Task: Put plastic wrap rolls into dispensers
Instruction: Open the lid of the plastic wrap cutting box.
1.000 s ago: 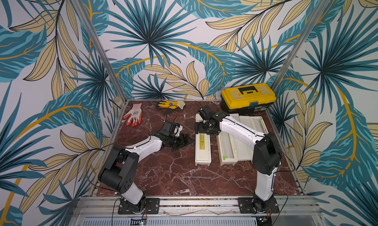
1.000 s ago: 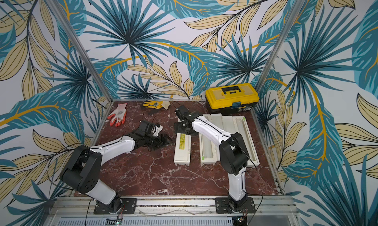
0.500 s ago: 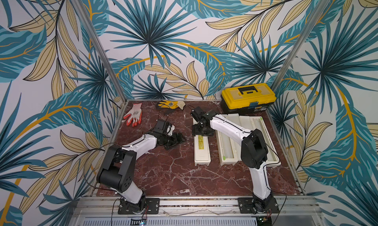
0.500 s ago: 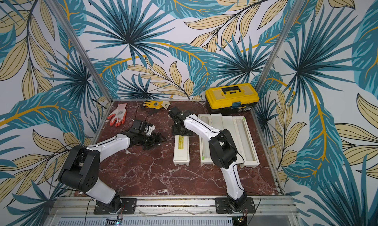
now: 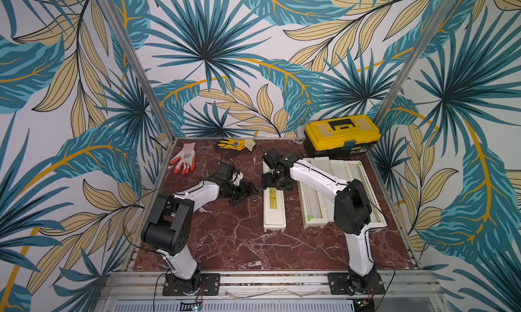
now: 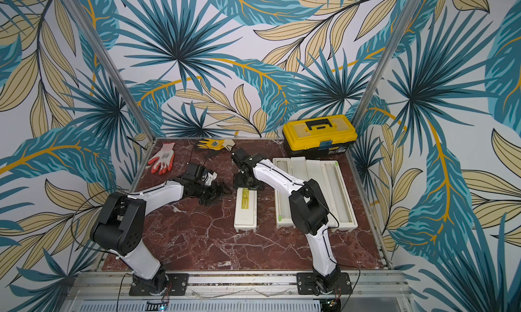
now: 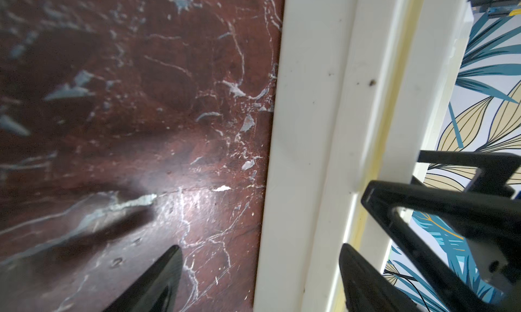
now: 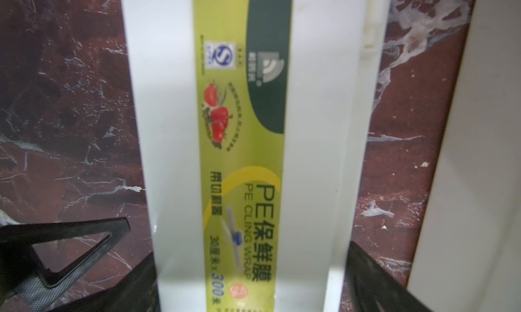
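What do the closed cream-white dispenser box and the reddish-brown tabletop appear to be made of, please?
Closed cream-white dispenser box: likely moulded plastic, smooth, faintly glossy. Reddish-brown tabletop: polished marble look, white veins, glare; stone or printed laminate, unclear.

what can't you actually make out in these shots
Closed dispenser's contents: lid hides them in every view.
Whether the right gripper squeezes it: contact dark and blurred in right wrist view, tiny in top views.
Part of the open dispensers: behind the right arm in both top views.
Label's small print: blurred in right wrist view.

Three dispensers [image 5: 273,209], two gloves [image 5: 184,158], one toolbox [image 5: 342,135], two robot arms [image 5: 318,178]
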Available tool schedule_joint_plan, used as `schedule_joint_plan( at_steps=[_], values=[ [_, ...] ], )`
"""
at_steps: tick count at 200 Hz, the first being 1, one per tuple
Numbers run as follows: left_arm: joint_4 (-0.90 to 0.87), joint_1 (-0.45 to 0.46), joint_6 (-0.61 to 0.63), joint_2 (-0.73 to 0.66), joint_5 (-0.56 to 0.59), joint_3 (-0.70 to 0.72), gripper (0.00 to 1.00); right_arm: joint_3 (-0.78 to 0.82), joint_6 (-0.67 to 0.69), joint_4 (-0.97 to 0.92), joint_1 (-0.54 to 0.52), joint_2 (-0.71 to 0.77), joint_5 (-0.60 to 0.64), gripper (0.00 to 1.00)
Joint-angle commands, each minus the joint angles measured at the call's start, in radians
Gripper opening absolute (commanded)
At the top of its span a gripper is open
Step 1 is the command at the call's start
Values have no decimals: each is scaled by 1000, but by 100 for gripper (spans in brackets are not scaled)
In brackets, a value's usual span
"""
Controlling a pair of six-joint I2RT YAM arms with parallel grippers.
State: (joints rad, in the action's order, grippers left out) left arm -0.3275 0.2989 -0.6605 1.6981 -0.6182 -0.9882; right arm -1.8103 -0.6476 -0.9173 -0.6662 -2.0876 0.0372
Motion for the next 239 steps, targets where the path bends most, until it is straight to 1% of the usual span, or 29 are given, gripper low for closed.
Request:
schedule_joint_plan(
  at_steps=[1, 15, 29, 56, 79, 139, 161, 175, 189, 214, 239],
  values=[
    [-2, 5, 4, 4, -13, -38, 88, 42, -8, 42, -12, 61, -71, 94],
    [-2, 8, 4, 6, -14, -37, 88, 56, -9, 46, -12, 64, -63, 92],
    [-1, 12, 1, 6, -14, -35, 88, 63, -2, 47, -10, 62, -56, 88],
    [-3, 26, -5, 21, -23, -48, 88, 84, 0, 80, -5, 74, -96, 84],
    [-4, 52, -10, 29, -28, -74, 88, 141, 5, 161, 2, 116, -129, 84],
    [-4, 110, -20, 52, -31, -111, 88, 182, 9, 203, 17, 141, -188, 84],
    [-4, 126, -28, 54, -34, -121, 88, 202, 6, 236, 23, 157, -218, 87],
    [-5, 135, -38, 35, -35, -128, 88, 210, 10, 247, 25, 172, -236, 92],
    [-5, 142, -47, 8, -32, -140, 88, 221, 23, 248, 27, 206, -222, 99],
    [-22, 161, -50, -18, -29, -181, 88, 255, 50, 263, 45, 300, -188, 99],
    [-46, 196, -49, 6, -20, -242, 88, 277, 77, 234, 83, 387, -149, 99]
  ],
)
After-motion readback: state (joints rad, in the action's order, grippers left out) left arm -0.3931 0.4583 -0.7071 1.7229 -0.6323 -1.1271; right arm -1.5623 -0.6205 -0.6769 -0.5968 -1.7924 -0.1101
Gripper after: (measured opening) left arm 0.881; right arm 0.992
